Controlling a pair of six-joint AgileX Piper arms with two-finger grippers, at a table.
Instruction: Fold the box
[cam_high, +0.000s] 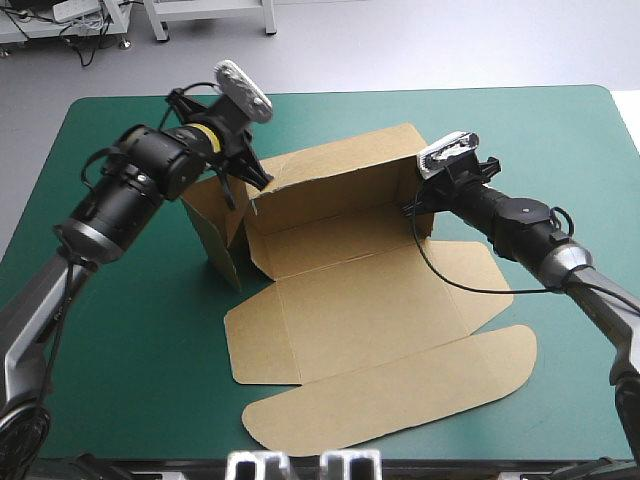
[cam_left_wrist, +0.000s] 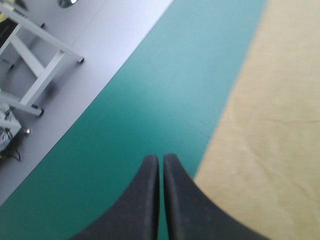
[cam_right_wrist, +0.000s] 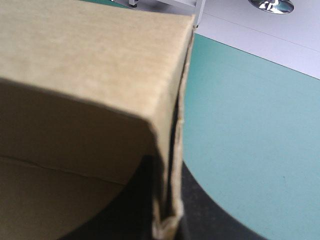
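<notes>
Box (cam_high: 340, 290): brown board, part-formed, in the middle of the table (cam_high: 120, 340). Rear wall is up on the side toward the far edge. Lid and its rounded flaps lie flat toward the near edge. The panel on the table's left side stands upright, splayed outward. The wall on the right side is raised too.

My left pincer (cam_high: 262, 180): at the box's far-left corner, where the rear wall meets the side panel. In the left wrist view it is clenched, black fingers (cam_left_wrist: 145, 200) tip to tip with nothing between them. Board lies just beside it, bare teal-green cover ahead.

My right pincer (cam_high: 413, 208): at the right end of the rear wall. The right wrist view shows it clamped on the upright wall's edge, board sandwiched between the fingers.
</notes>
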